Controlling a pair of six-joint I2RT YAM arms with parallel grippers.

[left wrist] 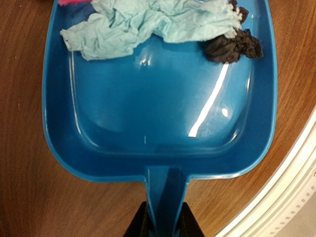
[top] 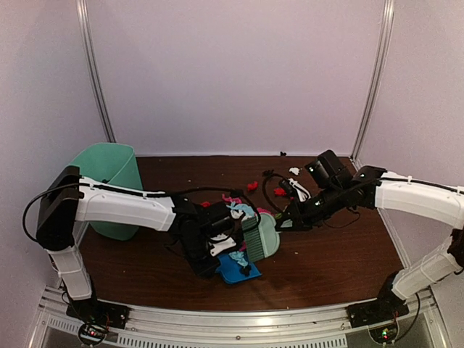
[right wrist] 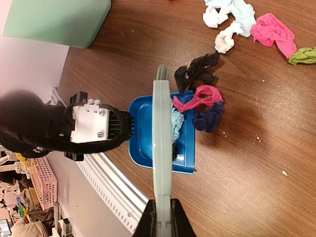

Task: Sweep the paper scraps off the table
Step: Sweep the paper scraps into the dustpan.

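— How far along was it?
— Early. The left gripper [left wrist: 164, 223] clenched the dustpan [left wrist: 158, 123] handle, 2 paper scraps [left wrist: 148, 24] ahead of its jaws. The right gripper [right wrist: 163, 217] grasped the brush [right wrist: 162, 138]; most scraps lay on the table [right wrist: 247, 173] beyond.

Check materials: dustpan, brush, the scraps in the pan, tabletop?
Dustpan: moulded blue plastic, glossy; sharp light streaks on its floor.
Brush: pale green, smooth, even surface; likely plastic.
Cyan scrap and black scrap: thin matte paper, perhaps tissue or crepe; fine crumpled creases.
Table: brown wood grain, low sheen; solid wood or laminate, cannot tell.
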